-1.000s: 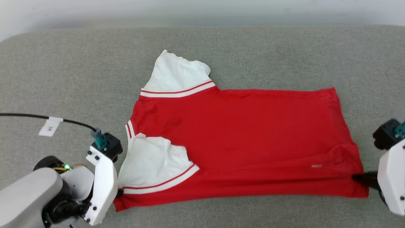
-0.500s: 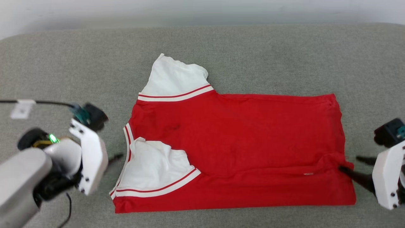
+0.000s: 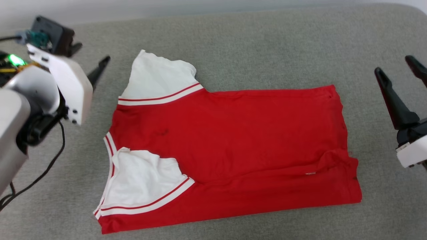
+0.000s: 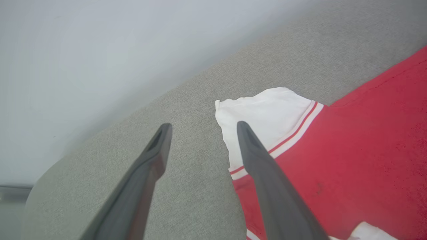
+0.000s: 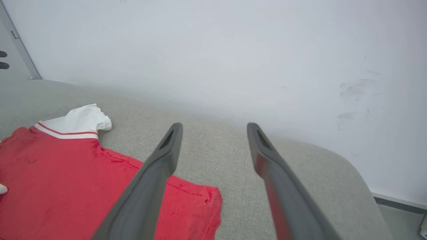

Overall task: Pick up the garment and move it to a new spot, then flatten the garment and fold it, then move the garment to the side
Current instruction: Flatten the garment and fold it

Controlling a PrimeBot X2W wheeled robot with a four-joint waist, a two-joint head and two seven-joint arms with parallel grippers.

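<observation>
Lying half folded on the grey surface [image 3: 233, 40], the red T-shirt [image 3: 233, 146] looks soft, light and floppy, best pinched at its corners, while the left pincer [image 3: 92, 52] and right pincer [image 3: 393, 65] hang spread wide, holding nothing.

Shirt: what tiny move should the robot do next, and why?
Probably lower the left hand onto the far sleeve and pinch its edge, to fold it inward. That sleeve sticks out past the body of the shirt, while the near sleeve lies folded on top. The left hand is open and aimed at it; the right hand is open too.
</observation>
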